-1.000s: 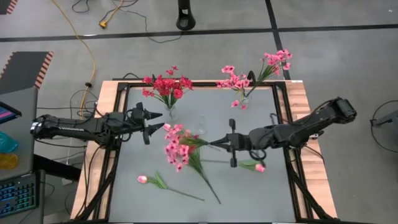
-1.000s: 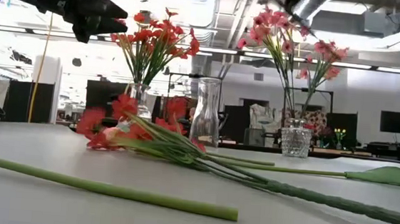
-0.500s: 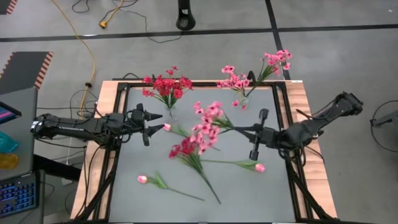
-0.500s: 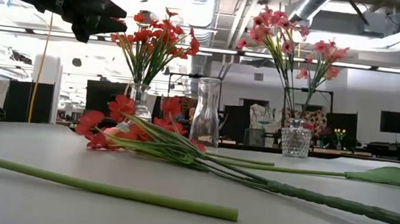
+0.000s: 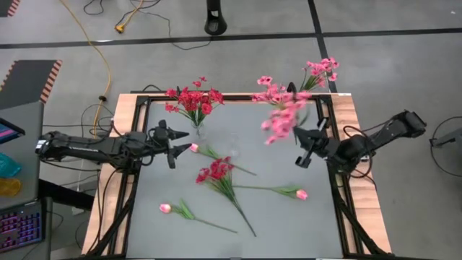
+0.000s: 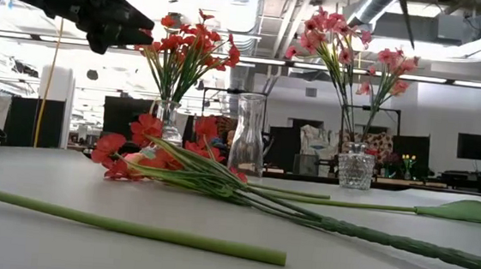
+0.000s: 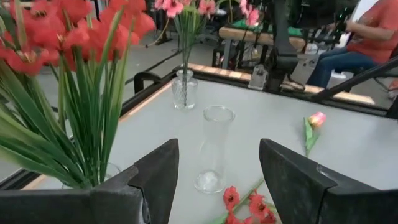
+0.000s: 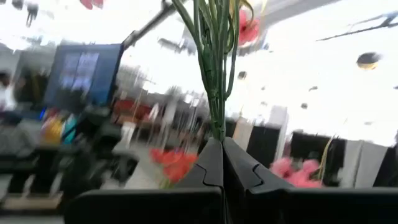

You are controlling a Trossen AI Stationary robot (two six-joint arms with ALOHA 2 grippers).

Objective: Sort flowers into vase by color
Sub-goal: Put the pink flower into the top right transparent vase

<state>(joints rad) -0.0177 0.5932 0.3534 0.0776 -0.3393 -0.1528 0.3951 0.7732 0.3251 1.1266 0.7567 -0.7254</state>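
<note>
My right gripper (image 5: 305,145) hovers over the table's right side, shut on a pink small-blossom spray (image 5: 280,118) beside the pink flowers' vase (image 5: 286,114). My left gripper (image 5: 173,144) waits open, raised, next to the vase of red flowers (image 5: 195,101). An empty clear vase (image 7: 213,149) stands upright at mid-table, ahead of the open left fingers. A red cluster (image 5: 216,172) and three pale pink buds (image 5: 193,147) (image 5: 302,193) (image 5: 165,208) lie flat on the table. My right gripper pinches the pink spray's bundle of green stems (image 8: 214,127) between its two shut fingers. The stems run on straight beyond the fingertips, with the blossoms at their far end. The spray is lifted clear of the table.
Black frame rails (image 5: 328,130) border the table, close to my right gripper. The loose sprigs' long stems (image 6: 130,226) cross the near half of the table. A person in an orange shirt (image 7: 373,31) sits beyond the table.
My right gripper has carried the pink spray from the table's middle up and toward the right and far edges, to the pink flowers' vase. The spray went from being held over the red cluster to being held higher. The red cluster stayed on the table.
</note>
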